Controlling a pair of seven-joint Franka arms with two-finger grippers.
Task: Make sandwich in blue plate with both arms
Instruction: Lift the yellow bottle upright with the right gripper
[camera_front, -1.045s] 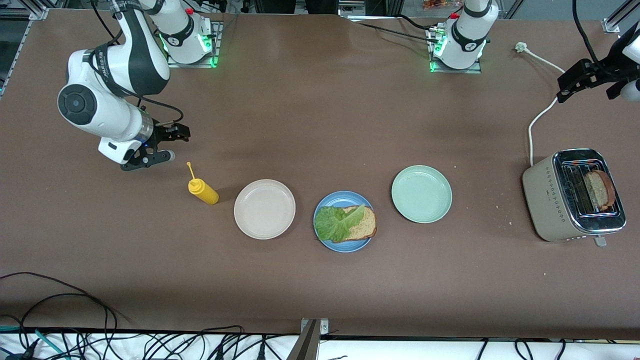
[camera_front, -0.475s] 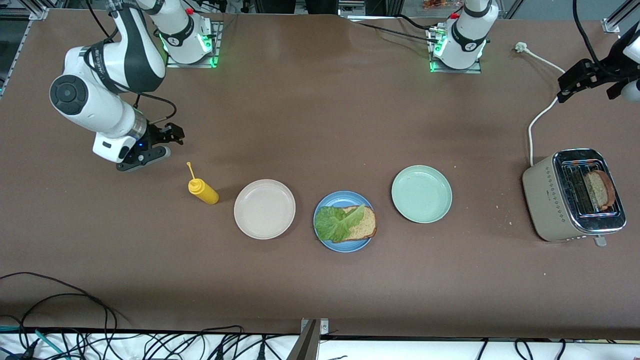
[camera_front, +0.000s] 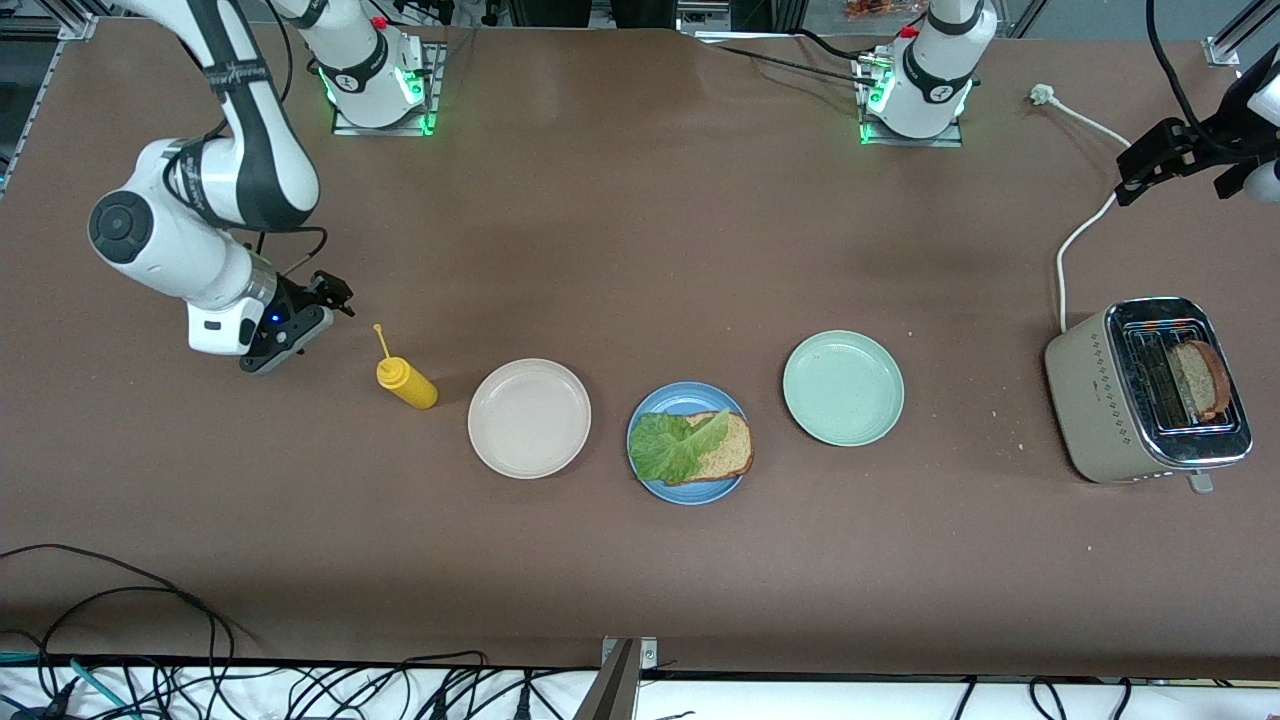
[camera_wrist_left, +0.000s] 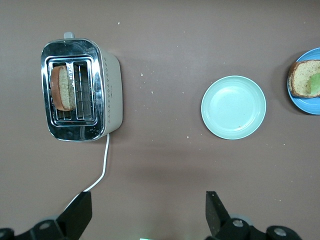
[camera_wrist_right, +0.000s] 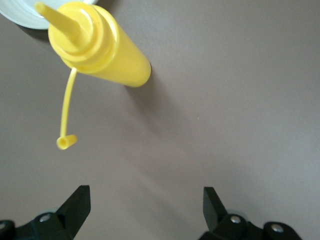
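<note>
Front view: right gripper (camera_front: 322, 300) and left gripper (camera_front: 1150, 165) gape, empty.

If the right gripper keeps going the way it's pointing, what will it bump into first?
Probably the yellow squeeze bottle. The right gripper, fingers open and empty, points that way, with only bare table between. The bottle sits a little off its centre line, so it might slip past.

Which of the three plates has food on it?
The blue plate, the middle one of the row: it holds a bread slice with a lettuce leaf. The cream-white plate and mint-green plate beside it hold nothing.
</note>
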